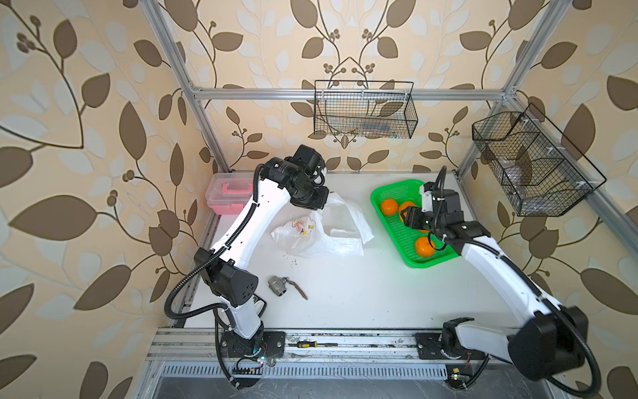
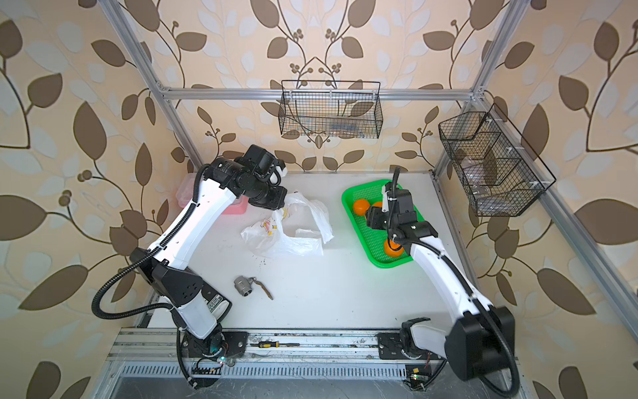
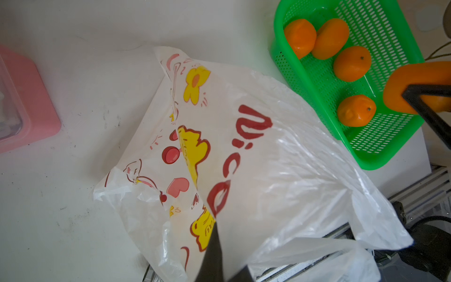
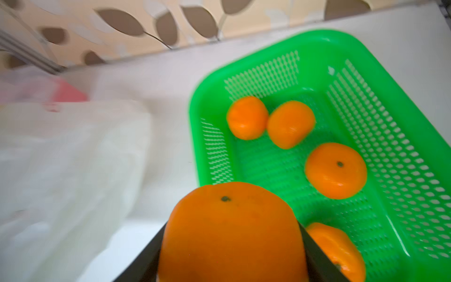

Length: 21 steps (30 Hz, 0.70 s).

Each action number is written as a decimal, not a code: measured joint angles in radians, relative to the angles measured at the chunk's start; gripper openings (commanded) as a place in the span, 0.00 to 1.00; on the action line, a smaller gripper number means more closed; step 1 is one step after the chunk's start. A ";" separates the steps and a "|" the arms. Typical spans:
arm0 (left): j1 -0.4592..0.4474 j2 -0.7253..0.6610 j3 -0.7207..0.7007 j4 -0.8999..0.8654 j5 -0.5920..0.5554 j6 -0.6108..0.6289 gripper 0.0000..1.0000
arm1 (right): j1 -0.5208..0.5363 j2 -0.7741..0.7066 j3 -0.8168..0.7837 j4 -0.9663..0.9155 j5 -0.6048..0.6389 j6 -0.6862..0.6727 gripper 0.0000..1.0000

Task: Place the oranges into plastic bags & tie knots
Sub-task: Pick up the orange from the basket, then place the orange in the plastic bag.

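White table (image 1: 345,304) inside a leaf-papered enclosure is carrying the work. The plastic bag (image 1: 321,238) is lying crumpled near the table's middle, between a pink box (image 1: 226,202) and a green basket (image 1: 378,193). Its film is showing thin, translucent and white. It is printed with red "nice" lettering, yellow patches, red cherries, a pink heart and a rabbit outline, and the print is facing up in the left wrist view.

One part of the film is rising to the left claw (image 3: 216,254), which is pinched closed on it and holding that part off the table.

The right claw (image 4: 231,254) is hovering over the basket, its jaws clamping one orange (image 4: 229,219) from both sides, with the green stem dot facing the wrist camera. Four other oranges (image 4: 336,170) are resting on the basket floor. Two are touching at the far end, one is lying near the middle, and one is sitting at the near end, partly hidden behind a finger. All are looking bright orange, round and slightly flattened.
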 measured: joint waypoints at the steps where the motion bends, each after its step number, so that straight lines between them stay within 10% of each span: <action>1: 0.000 0.000 0.004 0.001 0.003 0.000 0.00 | 0.031 -0.041 0.000 0.014 -0.017 0.017 0.65; 14: 0.000 0.000 0.007 0.000 0.038 0.000 0.00 | 0.560 0.043 0.098 0.262 -0.027 0.200 0.64; 21: 0.000 0.000 0.007 0.000 0.045 0.000 0.00 | 0.597 0.222 0.139 0.330 0.098 0.219 0.64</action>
